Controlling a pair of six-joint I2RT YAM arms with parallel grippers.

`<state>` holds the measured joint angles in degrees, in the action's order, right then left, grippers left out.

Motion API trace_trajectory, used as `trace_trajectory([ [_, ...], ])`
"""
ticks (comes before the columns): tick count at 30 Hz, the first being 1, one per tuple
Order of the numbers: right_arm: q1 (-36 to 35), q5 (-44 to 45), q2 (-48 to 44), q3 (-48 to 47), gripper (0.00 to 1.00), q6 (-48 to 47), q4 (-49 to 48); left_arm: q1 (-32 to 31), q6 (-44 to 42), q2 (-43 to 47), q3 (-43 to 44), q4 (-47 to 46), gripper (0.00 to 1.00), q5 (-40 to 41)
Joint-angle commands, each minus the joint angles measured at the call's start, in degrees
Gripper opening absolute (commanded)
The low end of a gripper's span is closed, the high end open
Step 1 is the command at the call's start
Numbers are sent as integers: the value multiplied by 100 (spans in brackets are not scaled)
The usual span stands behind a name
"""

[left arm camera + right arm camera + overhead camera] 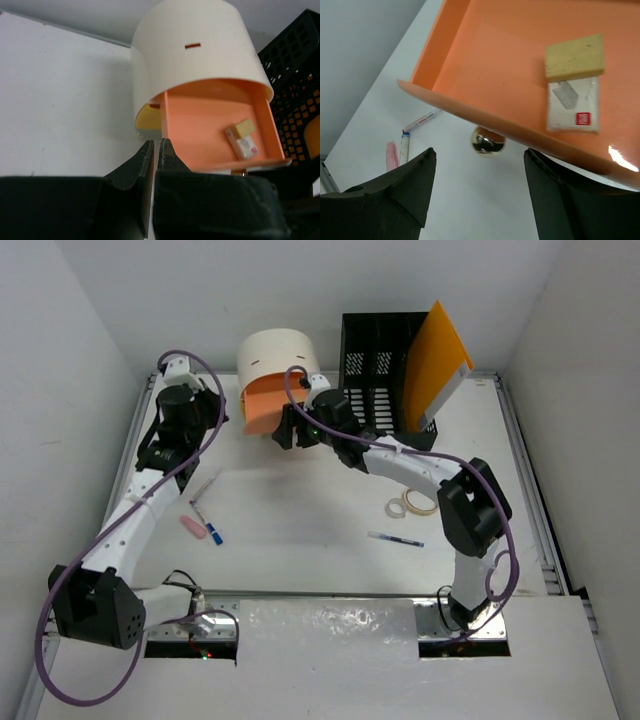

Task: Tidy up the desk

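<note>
No text can be read for certain. The small white box (572,106) in the orange drawer (485,60) carries a red patch with white lettering, too small to make out, and a grey line drawing above it. The white pen (421,120) on the bench (470,200) bears blurred red print.

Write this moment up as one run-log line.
orange drawer: open, holds white box, tan block | left pincer: shut, empty | right pincer: open, at knob
</note>
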<state>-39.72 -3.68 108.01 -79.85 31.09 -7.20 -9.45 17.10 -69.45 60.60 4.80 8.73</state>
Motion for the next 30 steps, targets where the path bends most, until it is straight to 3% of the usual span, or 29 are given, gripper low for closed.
trace_trajectory([
  [1, -27, 165, 79, -609, 70, -121, -554, -39, 153, 571, -311, 21, 0, -161],
  [8, -27, 473, 343, -891, 70, -191, -844, -39, 232, 1197, -768, 355, 0, -135],
  [30, -27, 1080, 1469, -1973, 71, -964, -1512, -39, 276, 2331, -742, 1585, 0, -73],
])
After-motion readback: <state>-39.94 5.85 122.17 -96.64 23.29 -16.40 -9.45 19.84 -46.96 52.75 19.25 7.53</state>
